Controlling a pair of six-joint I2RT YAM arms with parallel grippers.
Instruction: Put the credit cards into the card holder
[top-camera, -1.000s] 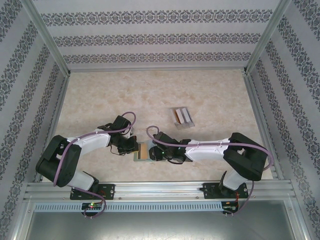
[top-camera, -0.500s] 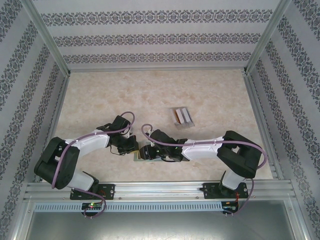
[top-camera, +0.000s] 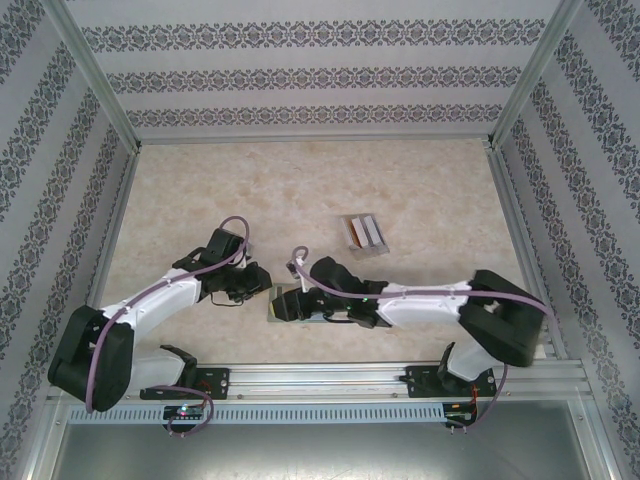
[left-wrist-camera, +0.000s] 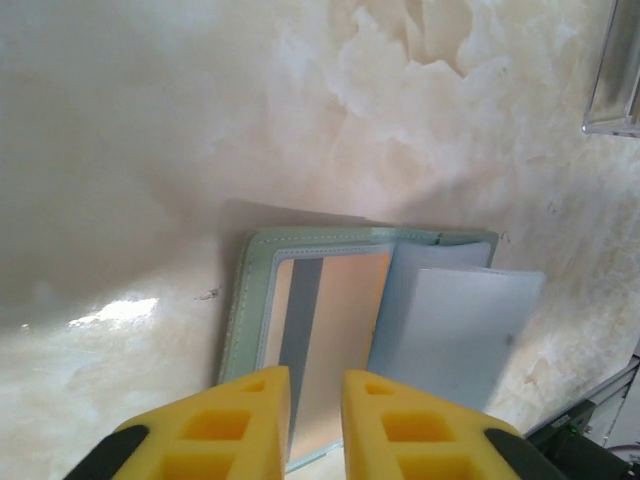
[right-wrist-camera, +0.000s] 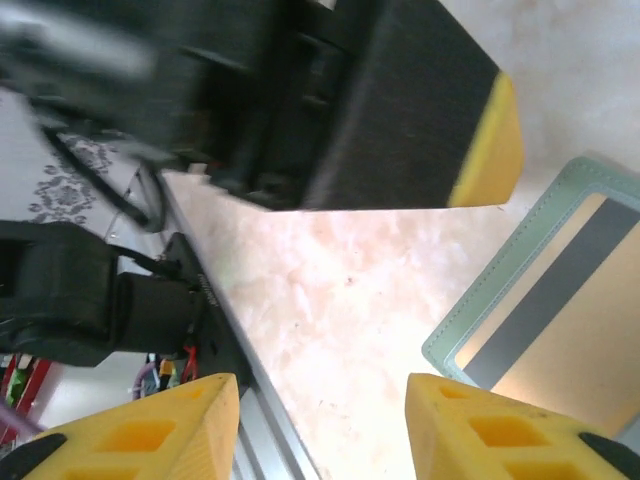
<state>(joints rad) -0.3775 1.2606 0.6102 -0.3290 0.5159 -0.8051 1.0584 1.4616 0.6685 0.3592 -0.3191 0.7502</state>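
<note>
Now one card (left-wrist-camera: 335, 340) on one wallet (left-wrist-camera: 248, 300)

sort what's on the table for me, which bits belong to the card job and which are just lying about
For the job:
- card holder, lying open
- tan-orange card with a dark stripe, on one half of it
- the holder's own pale grey leaves, over the other half, sticking out past the edge

Lying about:
- clear plastic rack, set apart farther back; its contents are too small to tell

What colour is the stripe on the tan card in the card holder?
Dark grey; the stripe on the tan card shows best in the left wrist view.
</note>
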